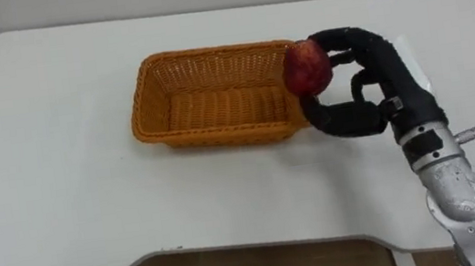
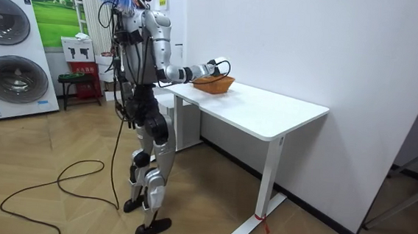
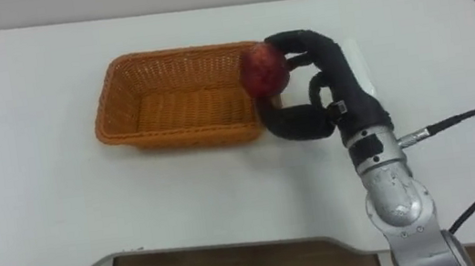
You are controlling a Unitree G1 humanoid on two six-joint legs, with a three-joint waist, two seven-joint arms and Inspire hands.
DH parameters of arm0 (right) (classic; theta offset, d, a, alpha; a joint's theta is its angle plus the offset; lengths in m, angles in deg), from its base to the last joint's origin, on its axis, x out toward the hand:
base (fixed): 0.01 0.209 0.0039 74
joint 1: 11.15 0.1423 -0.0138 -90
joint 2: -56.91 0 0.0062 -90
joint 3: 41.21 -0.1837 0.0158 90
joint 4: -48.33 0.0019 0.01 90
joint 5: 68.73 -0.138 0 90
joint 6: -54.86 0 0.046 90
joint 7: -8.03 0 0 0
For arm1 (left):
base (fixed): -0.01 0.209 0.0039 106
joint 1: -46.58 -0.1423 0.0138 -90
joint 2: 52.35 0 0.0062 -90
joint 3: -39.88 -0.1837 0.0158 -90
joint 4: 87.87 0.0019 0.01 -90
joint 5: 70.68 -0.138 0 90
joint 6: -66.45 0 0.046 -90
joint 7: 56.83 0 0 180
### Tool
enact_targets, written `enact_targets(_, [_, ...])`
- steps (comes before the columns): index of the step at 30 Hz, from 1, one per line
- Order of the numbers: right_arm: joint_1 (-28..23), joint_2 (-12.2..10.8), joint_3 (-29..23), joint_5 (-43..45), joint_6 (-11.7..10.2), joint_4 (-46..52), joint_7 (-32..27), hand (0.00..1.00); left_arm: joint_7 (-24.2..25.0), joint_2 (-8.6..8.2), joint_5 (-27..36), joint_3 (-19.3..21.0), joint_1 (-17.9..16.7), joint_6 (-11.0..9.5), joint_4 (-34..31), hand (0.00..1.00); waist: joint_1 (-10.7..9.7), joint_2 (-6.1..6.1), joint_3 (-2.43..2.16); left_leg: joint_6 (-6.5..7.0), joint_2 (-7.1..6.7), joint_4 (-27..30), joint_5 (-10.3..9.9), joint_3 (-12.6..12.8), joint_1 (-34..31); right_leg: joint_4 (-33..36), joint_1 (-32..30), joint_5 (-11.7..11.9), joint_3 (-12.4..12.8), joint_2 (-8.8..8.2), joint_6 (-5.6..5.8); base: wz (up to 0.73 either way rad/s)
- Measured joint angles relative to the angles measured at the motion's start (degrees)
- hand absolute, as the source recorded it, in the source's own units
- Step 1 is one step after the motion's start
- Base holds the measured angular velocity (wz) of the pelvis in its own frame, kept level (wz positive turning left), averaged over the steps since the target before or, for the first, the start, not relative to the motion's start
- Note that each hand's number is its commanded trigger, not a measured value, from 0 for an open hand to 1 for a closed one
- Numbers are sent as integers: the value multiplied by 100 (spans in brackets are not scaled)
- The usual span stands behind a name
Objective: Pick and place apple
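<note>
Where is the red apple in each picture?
Left eye view: round red apple right of centre, in the right hand, at the woven orange basket's right end.
Right eye view: just right of centre, same grip.
Room view: too small to tell; hand above basket.
Shared landmark: the basket.

The two eye views look steeply down from the robot's head, close above the white table (image 1: 59, 175), facing its far edge. Both frame the same tabletop, with the wicker basket (image 1: 201, 139) and the right hand (image 1: 386, 77) curled round the apple (image 1: 306, 67); in the right eye view all of this lies slightly further left. The room view stands on the floor well off, roughly level, facing the white wall (image 2: 309, 50). It takes in the whole robot at the table's long side, with washing machines (image 2: 17, 59) behind at the room view's left. It shares the table, basket and outstretched hand with the eye views
</note>
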Motion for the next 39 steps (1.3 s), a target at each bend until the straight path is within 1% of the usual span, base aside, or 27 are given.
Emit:
enact_targets(3, [92, -12, 143, 199, 8, 6, 139, 0, 19, 14, -2, -14, -4, 1, 1, 0, 21, -47, 4, 1, -9, 3, 1, -47, 5, -5, -5, 0, 6, -5, 0, 7])
enact_targets(7, [169, -27, 293, 330, 25, 5, 195, 0, 28, 56, -1, -14, -18, 3, 5, 0, 22, -130, -9, 1, -12, -9, 1, -94, 11, -14, 13, 0, 3, -1, 0, 6])
enact_targets(9, [167, -32, 322, 366, 45, -9, 239, 0, 24, 71, 7, -23, -24, 5, 1, 0, 22, -160, -6, 1, -13, -19, 1, -95, 15, -16, 16, 0, 5, -2, 0, 0])
enact_targets(14, [165, -23, 336, 336, 160, -19, 222, 0, -8, 80, 8, -76, -49, 12, -1, 0, -1, -155, 0, 1, -14, -18, 1, -91, 14, -18, 17, 0, 3, -4, 1, 0])
enact_targets(19, [166, -15, 302, 110, 161, -74, 185, 0, -8, 77, 63, -71, -50, 12, 12, 0, -26, -98, 36, 1, -11, 4, 1, -63, 16, -18, 25, 0, 0, -5, 1, -2])
enact_targets(22, [166, -14, 115, -209, 157, -72, 51, 0, -27, 62, 105, 49, -61, 7, 39, 0, -24, -91, 36, 1, -12, 5, 1, -45, 20, -15, 25, 0, 3, -5, 1, -2])
enact_targets(23, [166, -14, -28, -396, 147, -65, -40, 0, -53, 53, 105, 62, -78, 2, 45, 0, -33, -97, 32, 1, -13, 9, 1, -43, 18, -14, 30, 0, 2, -6, 1, 0])
enact_targets(25, [166, -14, -276, -459, 110, -49, -183, 0, -67, 50, 101, 65, -108, -3, 75, 0, -66, -104, 23, 2, -15, 11, 2, -42, 15, -14, 43, 0, -2, -6, 1, 0])
enact_targets(26, [167, -14, -447, -464, 80, -30, -310, 0, -84, 50, 104, 73, -159, -4, 75, 0, -93, -100, 14, 2, -14, 12, 2, -43, 16, -15, 59, 0, -7, -6, 1, 0])
enact_targets(27, [167, -14, -637, -456, 17, -30, -471, 0, -95, 46, 103, 161, -233, -14, 75, 0, -155, -112, -13, 2, -15, 12, 2, -47, 18, -15, 62, 0, -11, -7, 1, 0])
enact_targets(28, [171, -14, -742, -442, -14, -30, -577, 0, -111, 47, 96, 214, -269, -16, 75, 0, -180, -117, -27, 2, -15, 6, 2, -50, 20, -14, 62, 0, -14, -7, 1, 0])
enact_targets(29, [175, -14, -990, -457, -69, -30, -821, 0, -160, 51, 96, 310, -326, -23, 93, 0, -199, -121, -53, 1, -14, 6, 3, -50, 39, -15, 76, 0, -11, -5, 1, 0])
enact_targets(30, [177, -13, -1250, -519, -119, -29, -1113, 0, -187, 52, 102, 391, -367, -32, 140, 0, -223, -121, -53, 1, -15, 3, 4, -45, 105, -16, 120, 0, -5, -6, 1, 0])
enact_targets(31, [178, -11, -1356, -532, -134, -28, -1254, 0, -203, 56, 102, 402, -393, -34, 161, 0, -228, -122, -54, 2, -14, -2, 4, -40, 127, -16, 136, 0, 0, -5, 1, 0])
enact_targets(32, [185, -8, -1586, -537, -144, 2, -1535, 0, -252, 61, 121, 419, -428, -50, 235, 0, -285, -122, -67, 2, -15, -1, 4, -38, 130, -14, 159, 0, -1, -5, 2, 0])
enact_targets(33, [219, 0, -1799, -611, -230, 10, -1804, 0, -289, 60, 131, 433, -472, -51, 246, 0, -365, -130, -63, 2, -16, -1, 4, -45, 124, -14, 159, 0, -3, -5, 2, 0])
enact_targets(34, [240, 10, -1913, -716, -284, 10, -1978, 0, -298, 62, 129, 449, -480, -52, 245, 0, -379, -138, -58, 2, -15, 4, 4, -36, 120, -13, 146, 0, 3, -4, 2, 0])
enact_targets(36, [252, 23, -2373, -1313, -436, 9, -2684, 0, -375, 60, 123, 555, -520, -100, 226, 0, -426, -156, -54, 2, -8, 7, 4, -2, 113, -13, 126, 0, 6, -5, 2, -7])
enact_targets(37, [253, 22, -2475, -1504, -466, 9, -2855, 0, -386, 59, 122, 582, -532, -106, 220, 0, -445, -157, -54, 2, -6, 7, 4, 7, 109, -11, 128, 0, 7, -5, 2, -4])
enact_targets(39, [248, 24, -2922, -2316, -540, -14, -3478, 0, -421, 57, 151, 702, -557, -108, 220, 0, -553, -144, -43, 2, -9, 7, 3, 9, 109, -13, 130, 0, 21, -6, 3, -2])
